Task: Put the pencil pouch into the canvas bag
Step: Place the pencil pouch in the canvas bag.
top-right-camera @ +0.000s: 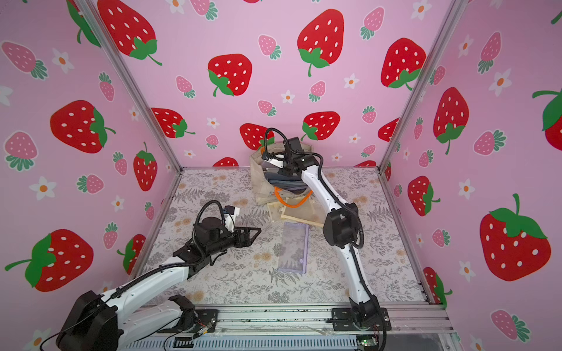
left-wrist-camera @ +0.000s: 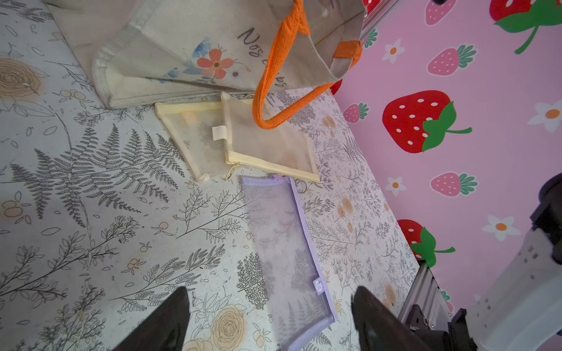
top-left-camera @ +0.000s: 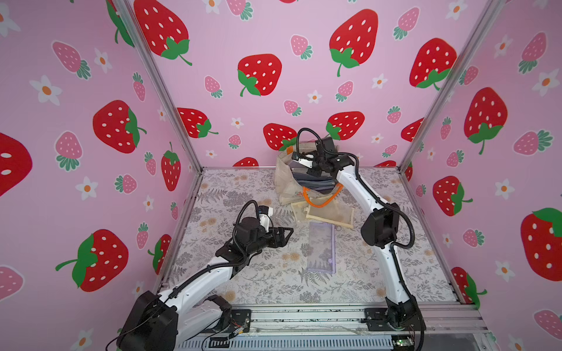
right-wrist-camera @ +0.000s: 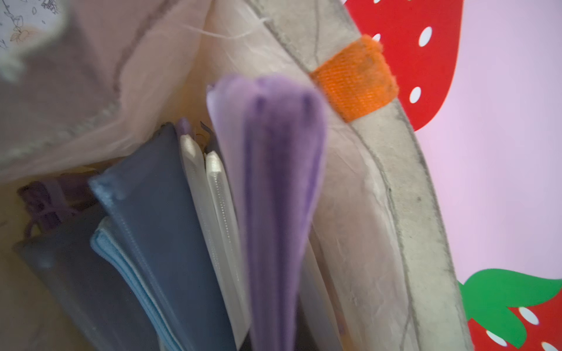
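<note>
Pink strawberry-print walls (top-left-camera: 273, 36) are enclosing a fern-patterned table (top-left-camera: 258, 282). Item: canvas bag (top-left-camera: 282, 182), standing at the far middle with its mouth gaping, one orange handle (left-wrist-camera: 273, 100) drooping across two yellow mesh pouches (left-wrist-camera: 273, 146) that are lying against its base. Item: right gripper (top-left-camera: 299, 161), reaching down into the bag's mouth and blocking it from above, clamped together; its tips are hiding from its own camera, but it is pinching the purple pouch. Item: pencil pouch (right-wrist-camera: 279, 182), purple and bunched, hanging from the right gripper at the bag's mouth beside the orange tab (right-wrist-camera: 354, 88), crowding against a grey pouch (right-wrist-camera: 158, 197) and a white pouch (right-wrist-camera: 213, 197). Item: lilac mesh pouch (top-left-camera: 321, 247), lying flat mid-table, just beside the yellow ones. Item: left gripper (top-left-camera: 289, 234), hovering near it, fingers (left-wrist-camera: 170, 325) spreading wide, gripping nothing.
</note>
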